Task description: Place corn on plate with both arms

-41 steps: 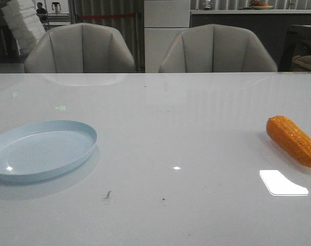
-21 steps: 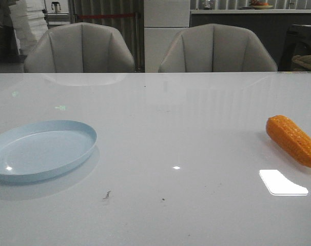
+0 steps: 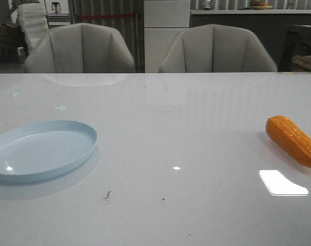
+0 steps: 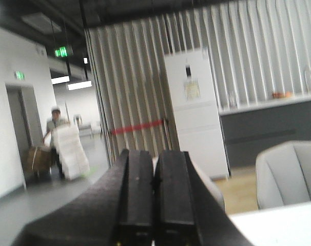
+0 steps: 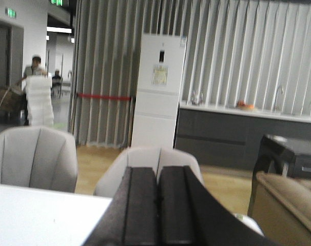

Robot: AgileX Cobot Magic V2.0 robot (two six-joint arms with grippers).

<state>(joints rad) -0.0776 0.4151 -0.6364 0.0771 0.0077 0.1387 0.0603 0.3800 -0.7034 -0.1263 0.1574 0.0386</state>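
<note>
The plate (image 3: pixel 41 148) serves as the reference point. It rests flat on the white table (image 3: pixel 176 133), on the robot's left side, with nothing in it. The corn (image 3: pixel 292 140) lies on its side on the same table, well apart from the plate, far to its right at the edge of the front view, with one end angled toward the camera.

Neither arm appears in the front view. The left gripper (image 4: pixel 154 197) points out over the room rather than down at the table; its fingers are pressed together and carry nothing. The right gripper (image 5: pixel 156 210) is aimed the same way, also closed and empty.

Judgement: the task has not started. Because the corn sits on the right and the plate on the left, a pick by the right arm and a transfer toward the left arm appears intended.
</note>
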